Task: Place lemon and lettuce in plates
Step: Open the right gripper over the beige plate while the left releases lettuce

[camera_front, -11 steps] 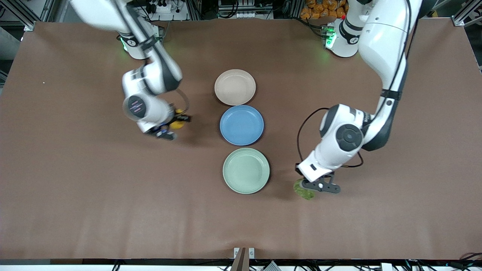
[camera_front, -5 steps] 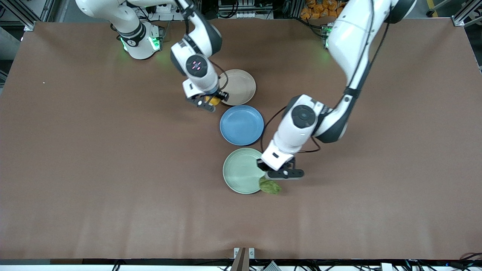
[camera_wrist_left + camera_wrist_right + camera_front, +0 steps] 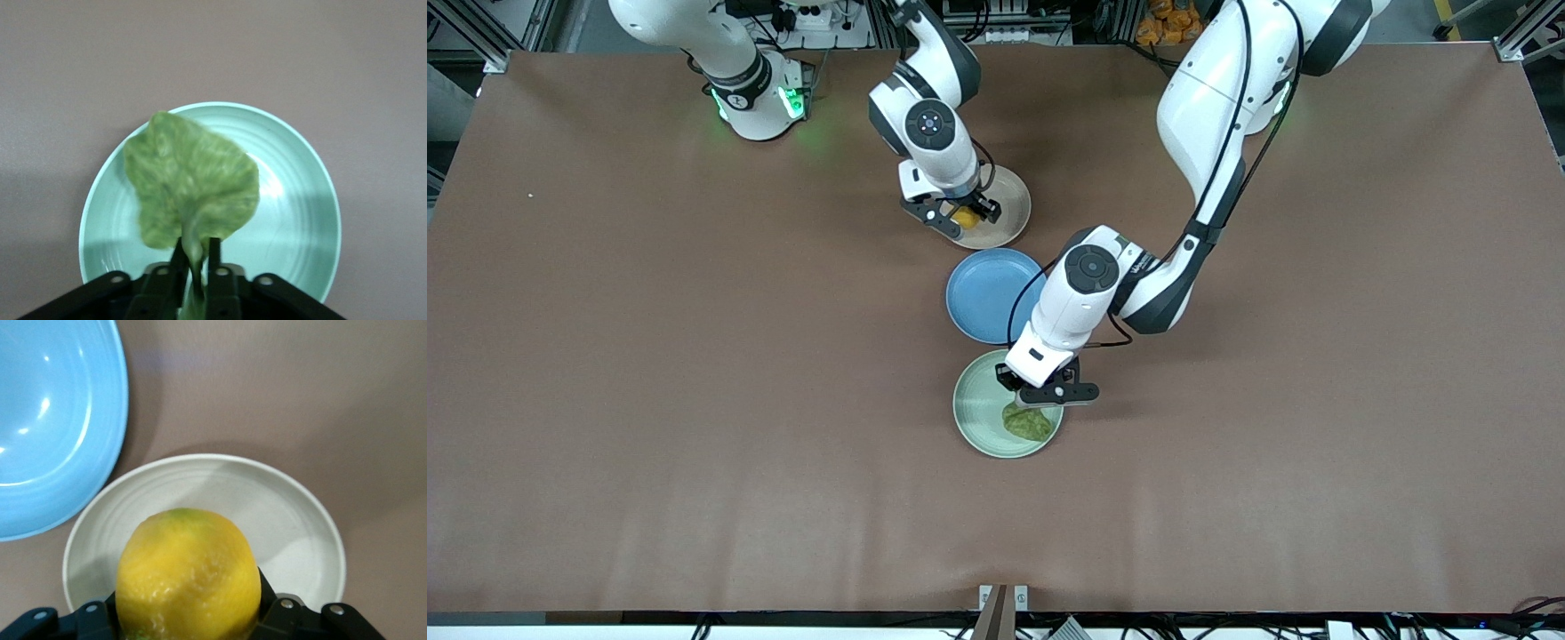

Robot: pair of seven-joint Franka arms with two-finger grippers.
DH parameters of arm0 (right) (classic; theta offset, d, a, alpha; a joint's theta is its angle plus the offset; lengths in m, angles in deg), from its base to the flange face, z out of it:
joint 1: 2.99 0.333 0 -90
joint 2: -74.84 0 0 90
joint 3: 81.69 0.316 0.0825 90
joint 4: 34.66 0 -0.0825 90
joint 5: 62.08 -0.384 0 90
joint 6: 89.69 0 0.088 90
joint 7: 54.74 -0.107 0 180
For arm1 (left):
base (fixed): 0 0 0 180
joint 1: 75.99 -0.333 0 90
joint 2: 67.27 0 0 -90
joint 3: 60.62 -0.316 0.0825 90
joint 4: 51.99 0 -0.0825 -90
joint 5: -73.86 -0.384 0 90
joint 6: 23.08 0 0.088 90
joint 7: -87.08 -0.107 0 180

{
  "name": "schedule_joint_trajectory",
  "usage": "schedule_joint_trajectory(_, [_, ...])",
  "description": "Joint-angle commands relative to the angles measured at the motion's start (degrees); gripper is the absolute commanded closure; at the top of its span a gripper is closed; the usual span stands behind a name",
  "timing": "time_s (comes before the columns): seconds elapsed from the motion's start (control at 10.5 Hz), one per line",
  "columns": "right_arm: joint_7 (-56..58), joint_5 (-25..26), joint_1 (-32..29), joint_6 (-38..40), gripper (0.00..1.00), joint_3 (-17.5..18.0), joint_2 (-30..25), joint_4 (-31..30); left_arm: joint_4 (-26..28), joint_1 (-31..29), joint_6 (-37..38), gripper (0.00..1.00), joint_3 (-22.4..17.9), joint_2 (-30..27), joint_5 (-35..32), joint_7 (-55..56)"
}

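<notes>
My right gripper [image 3: 963,216] is shut on the yellow lemon [image 3: 964,217] and holds it over the beige-pink plate [image 3: 1009,206]. In the right wrist view the lemon [image 3: 189,573] fills the jaws above that plate [image 3: 293,513]. My left gripper [image 3: 1040,398] is shut on the stem of the green lettuce [image 3: 1027,422] and holds the leaf over the mint green plate [image 3: 978,413]. In the left wrist view the leaf [image 3: 190,180] hangs from the closed fingers above the mint plate [image 3: 300,200].
A blue plate [image 3: 983,298] lies between the two pale plates, partly under the left arm; it also shows in the right wrist view [image 3: 53,420]. The brown table [image 3: 649,400] spreads wide on both ends.
My right gripper has carried the lemon from the table's right-arm end to over the beige-pink plate. My left gripper has carried the lettuce from beside the mint plate to over it.
</notes>
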Motion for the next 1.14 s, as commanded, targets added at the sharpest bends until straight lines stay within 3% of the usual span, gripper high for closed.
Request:
schedule_joint_trajectory(0.0, [-2.39, -5.04, 1.67, -2.83, 0.29, -0.58, 1.84, -0.16, -0.25, 0.78, -1.55, 0.0, -0.94, 0.65, -3.91, 0.34])
schedule_joint_trajectory(0.09, [-5.18, -5.92, 1.85, -2.83, 0.0, -0.58, 1.84, -0.16, -0.25, 0.35, -1.29, 0.0, -0.94, 0.04, -6.82, 0.51])
schedule_joint_trajectory(0.66, [0.41, -5.23, -2.18, -0.99, 0.0, -1.81, 0.7, 2.65, -0.07, -2.72, 12.75, 0.0, -4.19, -11.28, -9.83, -0.19])
schedule_joint_trajectory(1.04, [16.71, -5.14, -13.25, 13.93, 0.0, -4.53, 0.44, 8.98, -0.25, -8.87, 23.55, 0.0, -3.93, -19.37, -9.83, -7.21])
